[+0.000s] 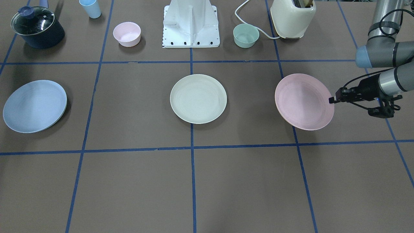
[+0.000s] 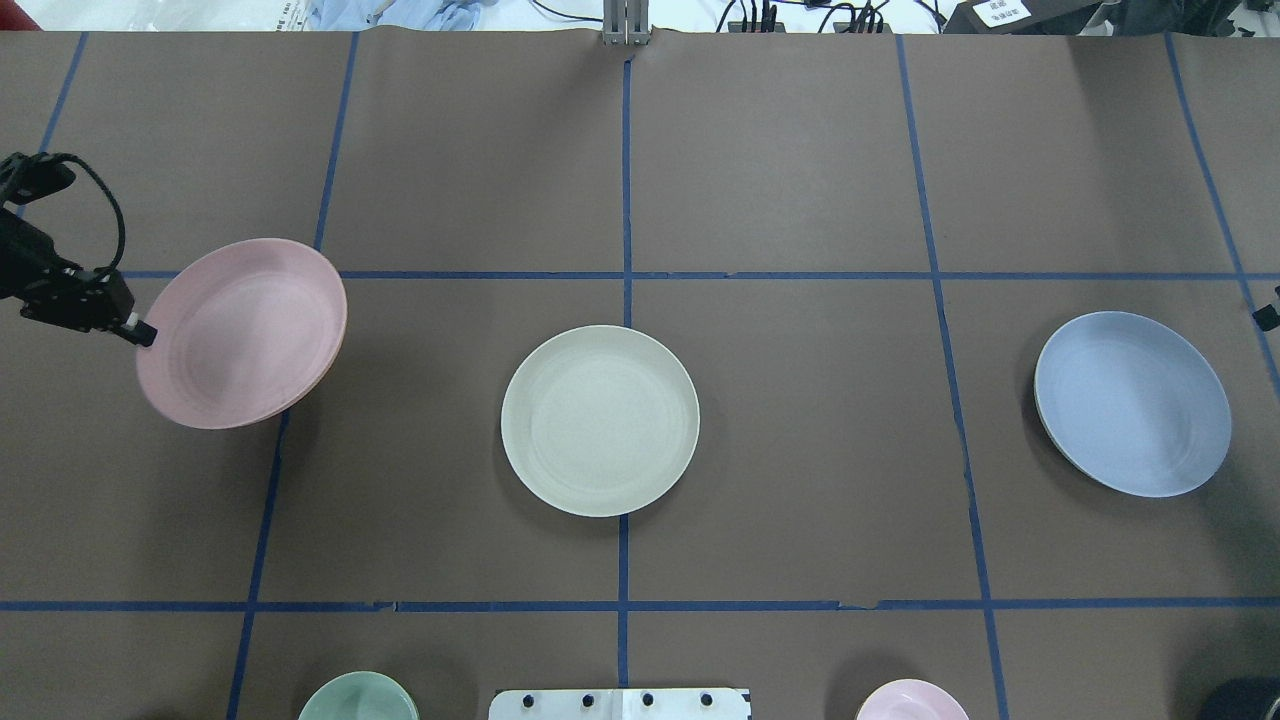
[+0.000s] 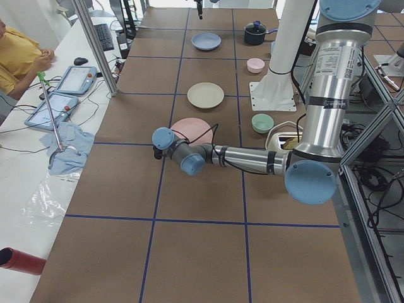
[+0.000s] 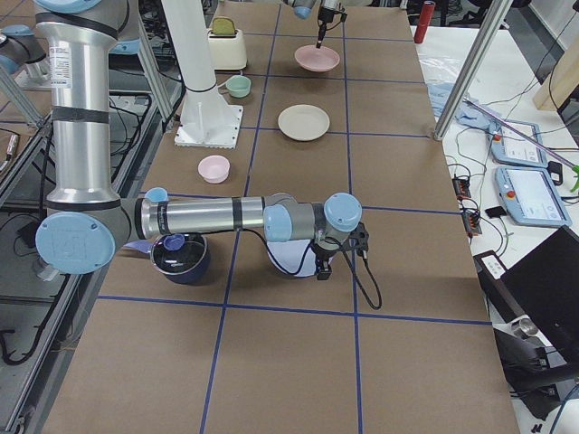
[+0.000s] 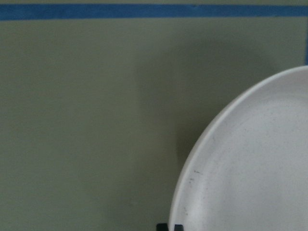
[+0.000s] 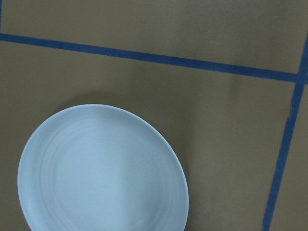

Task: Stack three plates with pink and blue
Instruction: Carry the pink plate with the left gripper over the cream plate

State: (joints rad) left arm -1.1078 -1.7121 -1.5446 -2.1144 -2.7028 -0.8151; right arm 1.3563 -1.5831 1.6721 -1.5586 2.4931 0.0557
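Here, at the right of the front-facing view, we note the left gripper pinching the rim of the pale pink plate, fingers pressed onto its edge. Plate tilted, underside showing along its lower-left edge; it looks raised off the brown table. Cream-white plate lies flat at centre frame. Light blue plate lies flat at far left. All three well apart. In the right-side view we see the right gripper low over the light blue plate; its fingers are spread.
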